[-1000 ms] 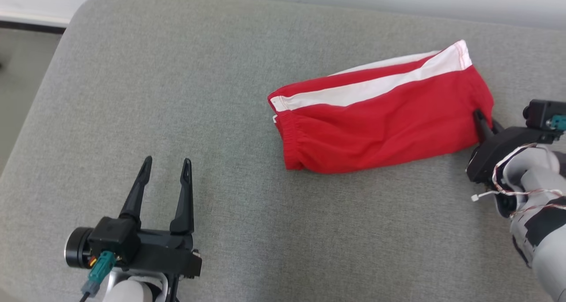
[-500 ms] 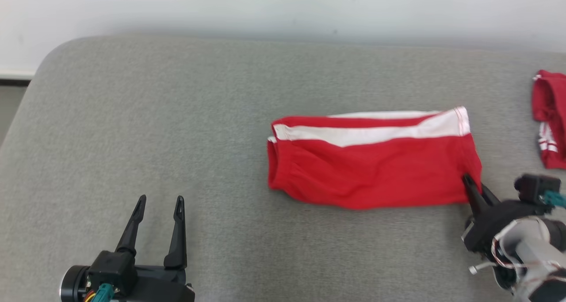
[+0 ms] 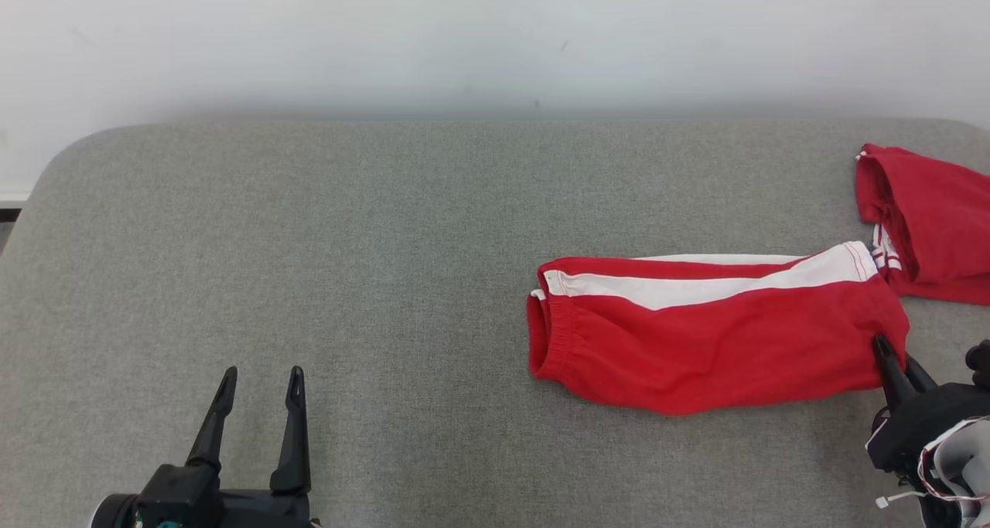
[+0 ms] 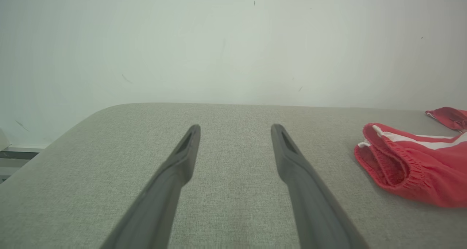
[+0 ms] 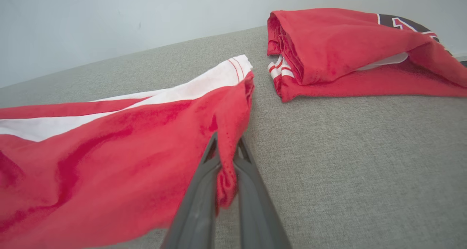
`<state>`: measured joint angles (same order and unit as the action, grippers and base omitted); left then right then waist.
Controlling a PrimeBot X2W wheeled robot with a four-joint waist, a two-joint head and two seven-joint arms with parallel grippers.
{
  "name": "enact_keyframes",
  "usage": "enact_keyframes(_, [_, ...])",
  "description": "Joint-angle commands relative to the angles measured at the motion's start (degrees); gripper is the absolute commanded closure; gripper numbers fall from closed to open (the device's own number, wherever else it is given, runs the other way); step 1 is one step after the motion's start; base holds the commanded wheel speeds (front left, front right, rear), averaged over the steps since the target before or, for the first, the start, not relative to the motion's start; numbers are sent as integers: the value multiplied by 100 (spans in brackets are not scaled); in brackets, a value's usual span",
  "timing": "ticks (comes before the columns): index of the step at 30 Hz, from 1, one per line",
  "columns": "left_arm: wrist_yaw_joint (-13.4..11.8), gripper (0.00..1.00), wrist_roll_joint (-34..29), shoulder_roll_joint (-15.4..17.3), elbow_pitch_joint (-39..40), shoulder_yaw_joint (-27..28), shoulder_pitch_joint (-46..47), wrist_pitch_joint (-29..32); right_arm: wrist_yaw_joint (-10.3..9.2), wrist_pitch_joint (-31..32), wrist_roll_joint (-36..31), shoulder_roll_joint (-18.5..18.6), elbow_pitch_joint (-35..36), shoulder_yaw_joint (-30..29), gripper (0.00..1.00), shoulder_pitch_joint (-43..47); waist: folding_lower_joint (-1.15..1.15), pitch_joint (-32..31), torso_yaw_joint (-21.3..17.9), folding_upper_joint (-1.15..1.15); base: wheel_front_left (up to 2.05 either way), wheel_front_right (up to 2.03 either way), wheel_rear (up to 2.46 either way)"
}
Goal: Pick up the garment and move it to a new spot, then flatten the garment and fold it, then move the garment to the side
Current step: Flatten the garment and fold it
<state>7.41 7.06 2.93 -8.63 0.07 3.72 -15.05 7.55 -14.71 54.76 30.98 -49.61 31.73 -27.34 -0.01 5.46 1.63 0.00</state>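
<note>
On the grey fabric counter (image 3: 348,242), right of centre: red garment (image 3: 711,335) with a white stripe, folded, waistband end to the left. Near right: right gripper (image 3: 893,352), fingers narrow, pinching the garment's near right corner, cloth bunched between them. Near left: left gripper (image 3: 263,377), fingers wide, nothing between them, well apart from the garment. Far right: second red garment (image 3: 928,219), just beside the first.

Just a pair of red shorts (image 3: 696,350) with a fat white side stripe, folded over lengthwise and lying flat on the grey cushion (image 3: 309,242). Elastic waistband pointing left, hem right, near hem corner pinched in the right gripper (image 3: 891,352).
</note>
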Motion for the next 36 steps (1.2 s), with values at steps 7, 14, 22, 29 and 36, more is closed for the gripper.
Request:
enact_keyframes(7, [4, 0, 87, -6, 25, 90, -119, -15, -18, -46, -314, -138, 465, -109, 100, -114, 1, -47, -57, 0, 0, 0, 0])
enact_keyframes(14, [1, 0, 82, -6, 57, 96, -115, -15, -18, 120, -774, -471, 1234, 74, 100, -194, 1, -14, -37, 0, 0, 0, 0])
enact_keyframes(22, [-21, 0, 138, -6, 47, 59, 23, -15, -18, 482, -1356, -886, 2076, 253, 100, 98, 1, 79, 189, 0, 0, 0, 0])
enact_keyframes(29, [-68, 0, 202, -7, 59, -15, 91, -15, -18, 761, -1719, -1220, 2429, 236, 100, 366, 1, 186, 341, 0, 0, 0, 0])
enact_keyframes(36, [-135, 0, 256, -7, 30, -123, 122, -15, -18, 852, -2019, -1771, 2475, 91, 100, 577, 1, 213, 437, 0, 0, 0, 0])
